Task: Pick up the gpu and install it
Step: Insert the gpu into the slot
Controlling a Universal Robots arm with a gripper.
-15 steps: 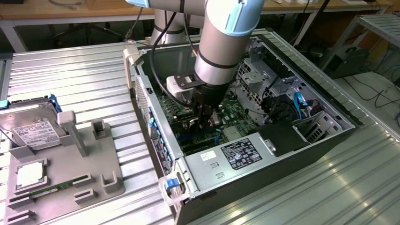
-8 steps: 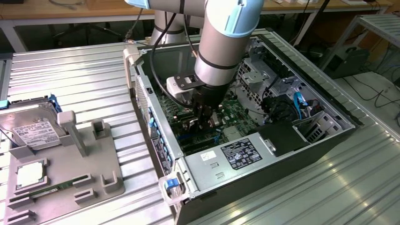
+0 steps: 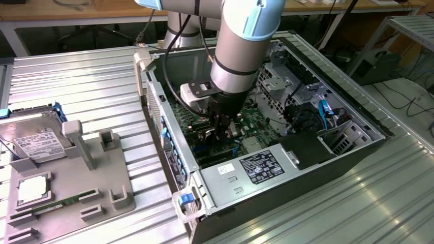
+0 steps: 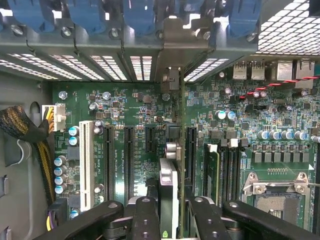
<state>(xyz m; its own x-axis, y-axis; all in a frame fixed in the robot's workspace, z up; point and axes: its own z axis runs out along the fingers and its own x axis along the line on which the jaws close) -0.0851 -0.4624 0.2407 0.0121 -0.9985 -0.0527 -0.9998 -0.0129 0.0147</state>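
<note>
One robot arm works inside the open black-and-silver computer case (image 3: 318,168), and the step in hand is judged to be the install itself: seating the card, not fetching it. In the wrist view the black two-fingered gripper (image 4: 170,212) has its jaws pinching the gpu (image 4: 169,185), a thin card seen edge-on with a silver metal end bracket, held upright between the fingers directly over the green motherboard (image 4: 135,105). In the exterior view the gripper (image 3: 222,133) is low within the case, close above the board.

The next move calls, by this judgement, for a straight descent with the card's edge kept parallel to one long black expansion slot (image 4: 190,152); which slot it lies over cannot be told for certain. Room is narrow: parallel black slots flank the card on both sides, and small capacitors stand close by. Farther off, the bracket end must meet the grey slotted rear panel with blue retaining clips (image 4: 140,30). Beyond the case, on the ribbed metal tabletop (image 3: 81,81), a grey parts fixture (image 3: 74,188) carries a silver hard drive (image 3: 30,142), well apart.
</note>
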